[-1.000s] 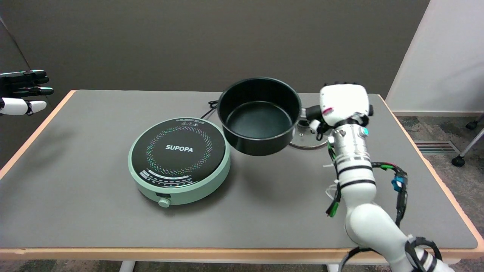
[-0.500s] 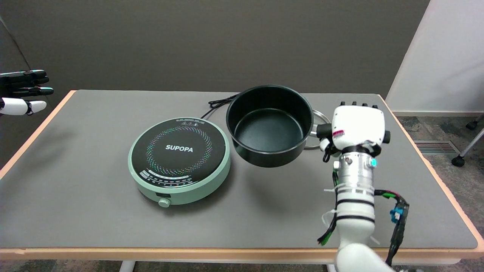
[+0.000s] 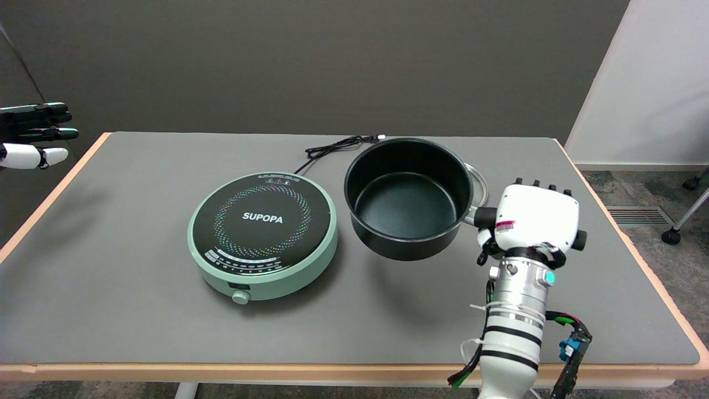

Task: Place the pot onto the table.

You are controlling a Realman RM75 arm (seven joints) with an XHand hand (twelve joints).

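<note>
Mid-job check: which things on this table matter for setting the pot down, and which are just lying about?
Part of the job:
- black round metal pot
- right hand, holding the pot at its handle side
- grey table top

Just lying about:
- mint-green round induction cooker
- its black power cord
- glass lid, mostly hidden behind the pot

Black pot (image 3: 409,198) upright (empty), raised just above table (image 3: 138,221).

Black pot (image 3: 409,206), mint-green cooker (image 3: 262,235) w/ multicoloured dots, grey table (image 3: 138,310), glass(?) lid (image 3: 479,185).
</note>
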